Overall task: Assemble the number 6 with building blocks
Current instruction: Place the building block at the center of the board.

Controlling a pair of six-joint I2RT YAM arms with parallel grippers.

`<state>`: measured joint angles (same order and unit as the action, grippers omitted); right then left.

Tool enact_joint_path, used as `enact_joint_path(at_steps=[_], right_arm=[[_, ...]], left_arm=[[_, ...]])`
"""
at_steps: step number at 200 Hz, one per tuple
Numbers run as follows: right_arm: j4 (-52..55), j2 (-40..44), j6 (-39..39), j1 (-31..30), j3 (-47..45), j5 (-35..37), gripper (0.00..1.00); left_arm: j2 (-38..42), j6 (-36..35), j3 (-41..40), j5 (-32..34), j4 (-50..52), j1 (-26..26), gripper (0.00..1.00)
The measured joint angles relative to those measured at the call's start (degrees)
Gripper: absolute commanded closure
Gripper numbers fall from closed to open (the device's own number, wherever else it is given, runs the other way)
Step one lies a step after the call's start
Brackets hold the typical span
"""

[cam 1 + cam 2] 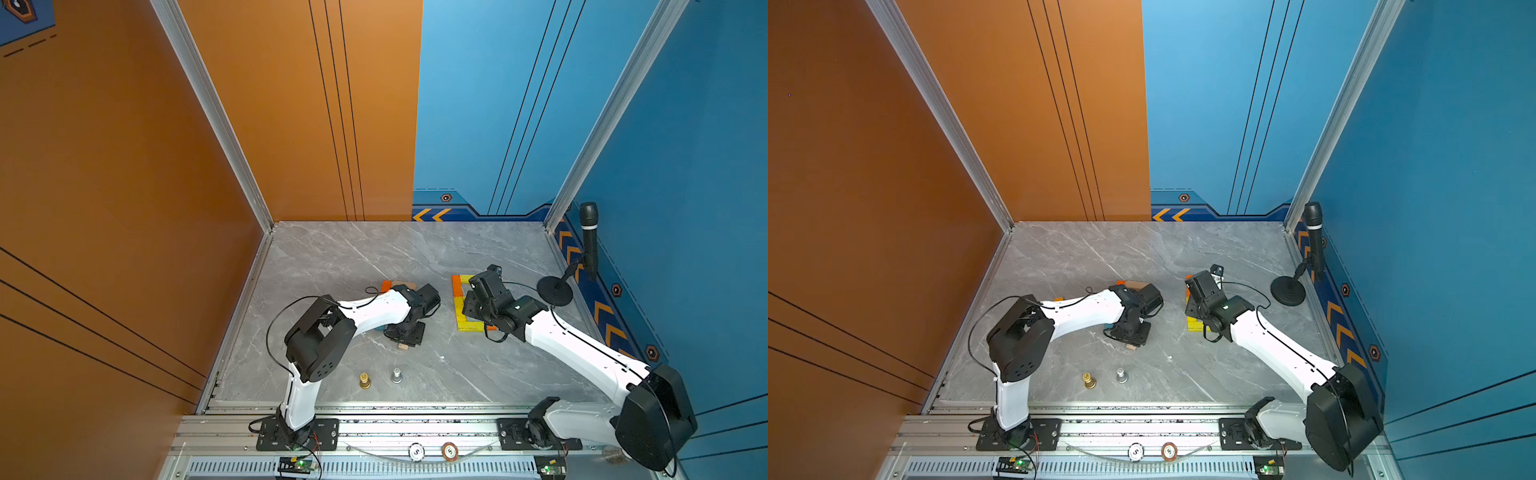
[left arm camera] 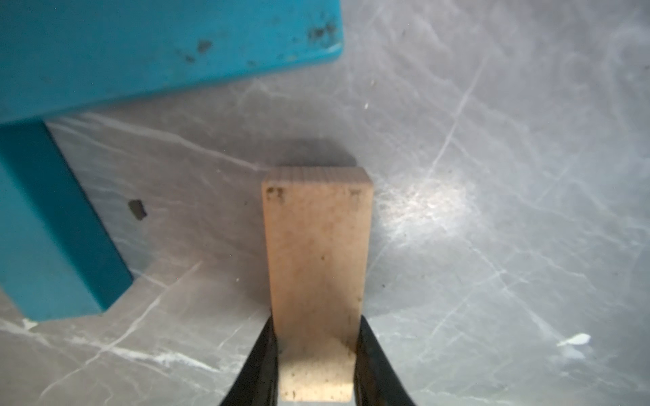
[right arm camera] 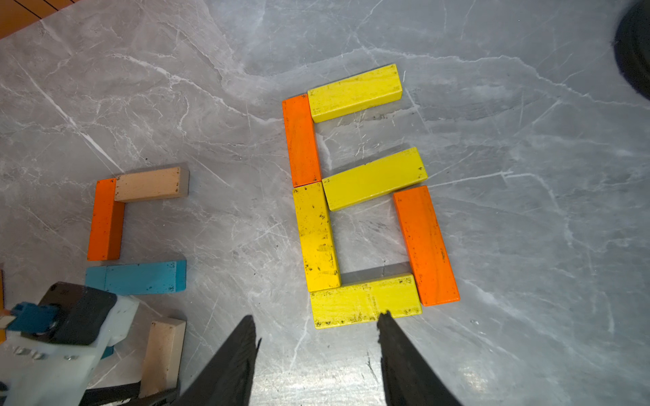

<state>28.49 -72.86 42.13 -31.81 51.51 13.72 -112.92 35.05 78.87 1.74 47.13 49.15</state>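
We clamp left gripper (image 2: 316, 316) across tan plank (image 2: 316, 246) width, likely aiming lower stroke beside teal plank (image 2: 140, 45); right gripper (image 3: 316, 316) gapes empty over complete-looking yellow-orange six (image 3: 373, 179), apparently parked.

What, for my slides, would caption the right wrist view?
Open right hand above a six of yellow and orange blocks; left hand holds a tan block nearby.

The white chip (image 1: 416, 451) and the brown chip (image 1: 449, 451) on the front rail (image 1: 374, 428) each bear the numeral 5. Yellow chevrons (image 1: 432, 215) mark the blue wall (image 1: 478, 104).
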Motion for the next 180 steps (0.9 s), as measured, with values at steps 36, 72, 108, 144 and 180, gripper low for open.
enact_joint_path(at_steps=[36,72,108,144,180], right_arm=[[-0.02,0.00,-0.02,0.00,-0.22,-0.02,0.43],[-0.02,0.00,-0.04,0.00,-0.37,-0.02,0.43],[0.11,0.24,-0.85,0.00,-0.37,-0.04,0.43],[1.92,2.67,-1.75,-0.20,-0.35,0.02,0.43],[3.93,2.67,-0.96,-4.28,0.11,0.50,0.42]], left_arm=[[-0.33,2.21,0.04,-0.81,-0.02,-0.13,0.75],[-0.35,4.63,0.46,-1.60,0.02,-0.48,0.65],[-0.22,6.45,2.29,-3.34,-0.04,-1.14,0.49],[3.52,6.40,2.34,-6.47,-0.22,-4.42,0.46],[14.29,4.44,-0.44,-10.21,-0.74,-10.95,0.39]])
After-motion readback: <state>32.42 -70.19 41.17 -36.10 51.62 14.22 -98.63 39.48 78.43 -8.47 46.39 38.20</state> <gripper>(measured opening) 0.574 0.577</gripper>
